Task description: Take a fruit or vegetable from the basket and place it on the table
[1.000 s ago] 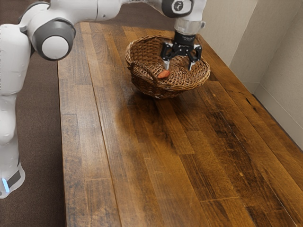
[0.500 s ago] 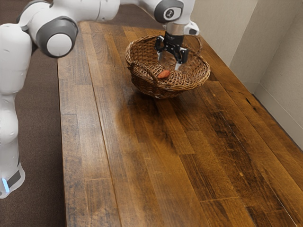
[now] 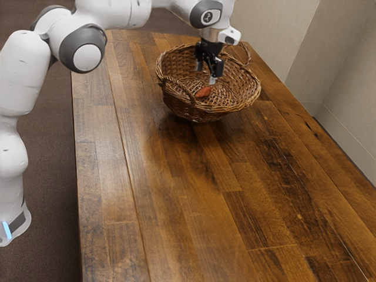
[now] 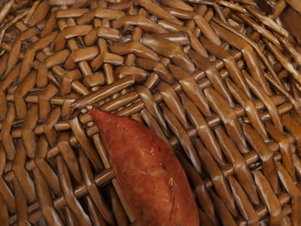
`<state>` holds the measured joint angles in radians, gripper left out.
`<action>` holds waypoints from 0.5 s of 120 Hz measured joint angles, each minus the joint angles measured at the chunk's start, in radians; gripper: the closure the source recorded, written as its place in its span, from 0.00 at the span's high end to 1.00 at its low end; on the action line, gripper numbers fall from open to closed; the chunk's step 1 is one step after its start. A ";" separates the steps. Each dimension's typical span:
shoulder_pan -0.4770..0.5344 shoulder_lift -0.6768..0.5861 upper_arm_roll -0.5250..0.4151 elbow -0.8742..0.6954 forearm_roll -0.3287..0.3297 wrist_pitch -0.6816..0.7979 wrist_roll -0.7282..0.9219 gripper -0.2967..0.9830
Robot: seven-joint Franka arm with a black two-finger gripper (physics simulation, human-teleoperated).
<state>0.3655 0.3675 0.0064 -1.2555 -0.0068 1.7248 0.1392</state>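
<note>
- Gripper [image 3: 206, 74]: open, fingers apart; positioned over the basket [image 3: 194, 110], upper centre of the exterior view.
- Sweet potato [image 3: 203, 92]: inside the basket, on the woven wicker, below the gripper.
- Basket: upright on the wooden desk [image 3: 170, 211], upper middle of the exterior view.

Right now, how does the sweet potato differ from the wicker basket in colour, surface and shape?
The sweet potato is reddish orange; the basket is brown. The sweet potato has solid skin with pale marks, while the basket is woven from strands. The sweet potato tapers to a tip, whereas the basket is a much larger, round, hollow bowl with handles. Both have warm, earthy tones.
</note>
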 joint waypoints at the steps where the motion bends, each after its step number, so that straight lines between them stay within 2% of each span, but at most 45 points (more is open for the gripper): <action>1: -0.001 -0.001 0.000 0.000 0.000 0.000 0.000 0.77; 38: -0.003 -0.005 0.003 -0.004 -0.132 0.002 -0.120 0.77; 60: -0.002 -0.015 0.020 -0.034 -0.158 0.002 -0.235 0.76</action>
<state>0.3636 0.3526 0.0268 -1.2894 -0.1651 1.7266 -0.0957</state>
